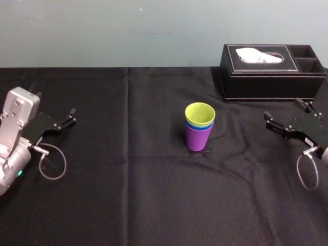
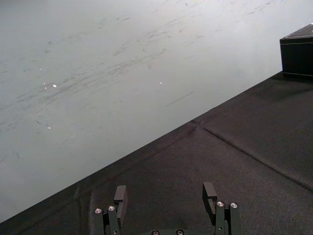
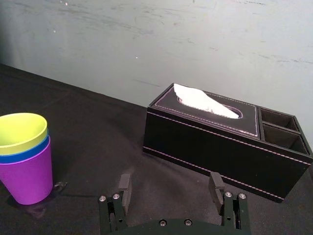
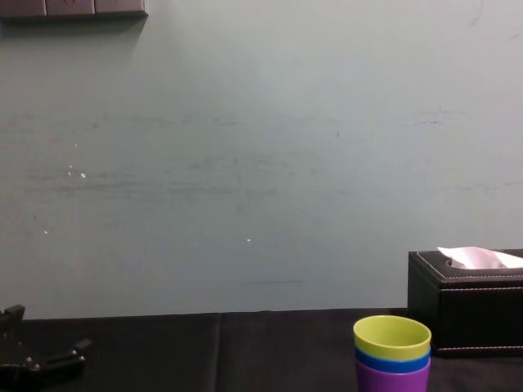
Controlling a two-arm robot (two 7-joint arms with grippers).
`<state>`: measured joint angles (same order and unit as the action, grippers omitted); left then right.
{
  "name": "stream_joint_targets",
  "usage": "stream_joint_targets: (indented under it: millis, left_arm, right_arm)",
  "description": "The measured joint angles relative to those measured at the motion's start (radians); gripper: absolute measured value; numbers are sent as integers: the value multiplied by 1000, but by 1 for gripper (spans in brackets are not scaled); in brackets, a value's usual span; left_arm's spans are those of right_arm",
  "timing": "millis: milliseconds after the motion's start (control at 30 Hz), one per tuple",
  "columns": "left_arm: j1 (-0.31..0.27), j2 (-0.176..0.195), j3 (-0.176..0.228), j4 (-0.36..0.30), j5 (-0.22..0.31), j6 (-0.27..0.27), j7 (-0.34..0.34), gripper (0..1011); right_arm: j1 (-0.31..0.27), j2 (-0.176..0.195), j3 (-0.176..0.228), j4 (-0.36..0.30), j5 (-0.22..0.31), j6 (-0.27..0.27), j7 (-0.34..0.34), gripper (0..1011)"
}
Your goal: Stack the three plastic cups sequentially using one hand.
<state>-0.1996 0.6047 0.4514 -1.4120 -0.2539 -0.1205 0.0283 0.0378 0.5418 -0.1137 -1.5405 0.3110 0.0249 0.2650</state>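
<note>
**Three cups nested mid-desk, both arms parked clear**

The yellow-green cup [image 1: 200, 113] sits in the blue cup [image 1: 199, 125], which sits in the purple cup [image 1: 197, 139], upright on the desk [image 1: 128, 195] in front of the tissue box [image 1: 271, 77]. The left gripper [image 2: 165, 190] and right gripper [image 3: 170, 179] rest at opposite sides, fingers apart and empty, so stacking is judged complete. The inner cups are probably fully seated, but their walls are hidden.

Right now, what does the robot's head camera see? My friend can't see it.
Three cups stand nested mid-table on a black cloth: yellow-green cup inside blue cup inside purple cup. The left gripper and right gripper rest open at either side, touching nothing; a black tissue box sits back right.
</note>
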Motion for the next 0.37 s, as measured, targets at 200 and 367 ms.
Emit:
stream_joint_targets:
  millis: [200, 367]
  left_arm:
    - [0, 0, 0, 0, 0, 0, 0, 1011]
    - [0, 0, 0, 0, 0, 0, 0, 1012]
  right_arm:
    - [0, 2, -1, -5, 0, 0, 0, 1003]
    - [0, 3, -1, -8, 1, 0, 0, 1003]
